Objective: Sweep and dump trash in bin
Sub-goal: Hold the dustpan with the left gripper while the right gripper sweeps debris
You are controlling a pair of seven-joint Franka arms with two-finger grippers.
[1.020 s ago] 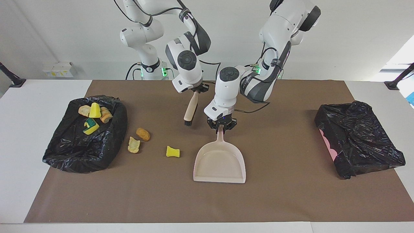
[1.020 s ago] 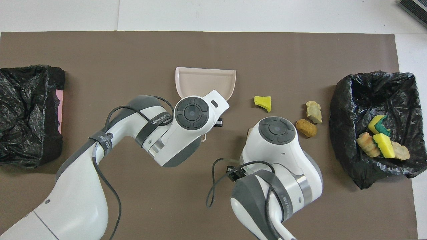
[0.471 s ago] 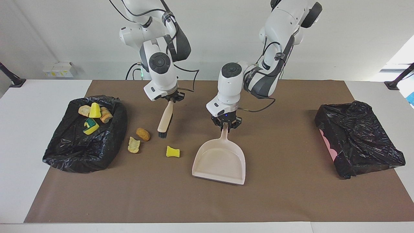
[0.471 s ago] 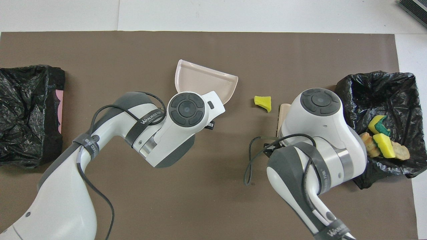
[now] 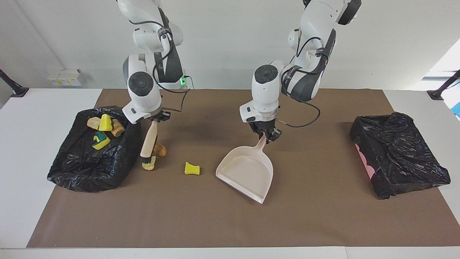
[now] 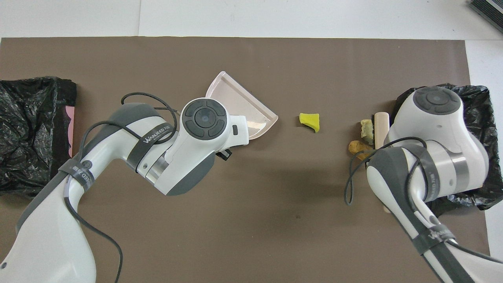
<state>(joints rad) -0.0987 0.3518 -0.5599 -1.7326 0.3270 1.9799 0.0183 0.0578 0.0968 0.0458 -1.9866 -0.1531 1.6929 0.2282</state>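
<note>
Facing view: the right gripper (image 5: 155, 120) has its jaws shut on the brush (image 5: 148, 143), whose bristles stand by two tan scraps (image 5: 152, 157) just beside the black bin (image 5: 68, 169), ready to push them along. The left gripper (image 5: 267, 136) has its jaws shut on the dustpan (image 5: 248, 172) handle, mouth turned toward the yellow scrap (image 5: 192, 168) on the table (image 5: 323, 216) to catch it. Four more scraps (image 5: 104, 130) lie in the bin.

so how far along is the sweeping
Done: four scraps lie in the black-lined bin. In hand: the right gripper holds the brush with its bristles at two lumps beside the bin; the left gripper holds the empty dustpan tilted. Left: those two and the yellow sponge chunk.
</note>
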